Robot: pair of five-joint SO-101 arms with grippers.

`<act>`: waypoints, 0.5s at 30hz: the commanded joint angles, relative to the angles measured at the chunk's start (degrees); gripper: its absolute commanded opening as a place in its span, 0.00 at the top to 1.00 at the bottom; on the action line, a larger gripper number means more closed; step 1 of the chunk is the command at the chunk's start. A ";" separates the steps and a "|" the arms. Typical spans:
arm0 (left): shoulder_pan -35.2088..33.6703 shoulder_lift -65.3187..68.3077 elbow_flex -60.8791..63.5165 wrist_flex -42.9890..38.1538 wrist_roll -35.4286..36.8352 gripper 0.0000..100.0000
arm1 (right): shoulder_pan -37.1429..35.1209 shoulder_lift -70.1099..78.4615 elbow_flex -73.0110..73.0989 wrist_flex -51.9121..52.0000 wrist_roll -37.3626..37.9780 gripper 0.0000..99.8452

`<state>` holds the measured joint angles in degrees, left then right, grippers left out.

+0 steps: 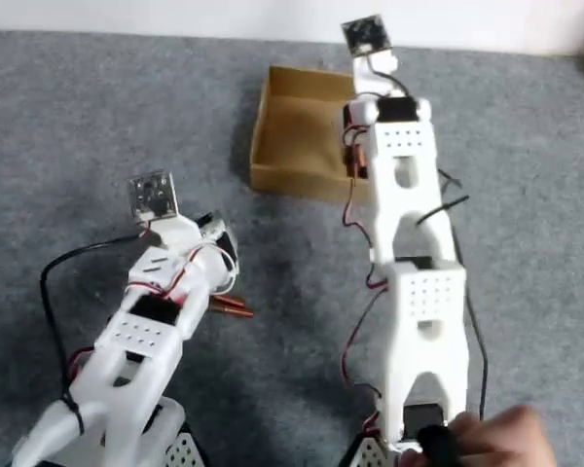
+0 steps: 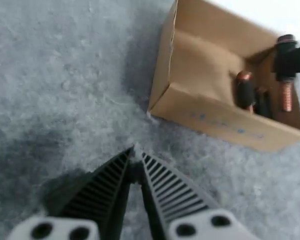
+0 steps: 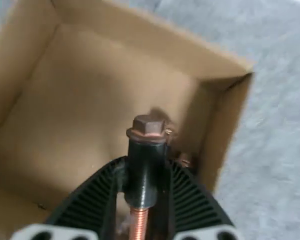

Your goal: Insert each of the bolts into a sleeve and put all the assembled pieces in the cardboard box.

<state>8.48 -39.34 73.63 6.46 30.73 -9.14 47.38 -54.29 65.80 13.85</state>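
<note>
While right gripper [image 3: 146, 167] clamps a sleeved bolt [image 3: 146, 145] above the cardboard box [image 3: 90, 40], left gripper [image 2: 135, 152] sits clenched, empty, beside it; probable risk: release near the wall bounces the piece out.

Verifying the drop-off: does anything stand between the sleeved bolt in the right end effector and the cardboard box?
Nothing visible does. The right end effector holds the sleeved bolt over the open cardboard box. Assembled pieces lie inside by one wall, with bare floor beside them.
</note>
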 commanded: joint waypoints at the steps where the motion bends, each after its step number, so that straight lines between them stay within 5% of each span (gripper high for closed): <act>1: -1.01 0.92 -3.74 -1.41 -0.26 0.99 | -0.66 10.42 -24.92 7.69 0.53 0.99; 11: -0.84 0.92 -3.74 -1.41 -0.26 0.99 | -4.97 21.14 -47.78 18.77 0.62 0.99; 15: -0.84 0.92 -3.74 -1.41 -0.26 0.99 | -4.88 21.05 -47.87 21.14 0.44 0.87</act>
<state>7.87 -38.46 72.84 6.46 30.73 -13.98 69.98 -93.76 85.41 13.85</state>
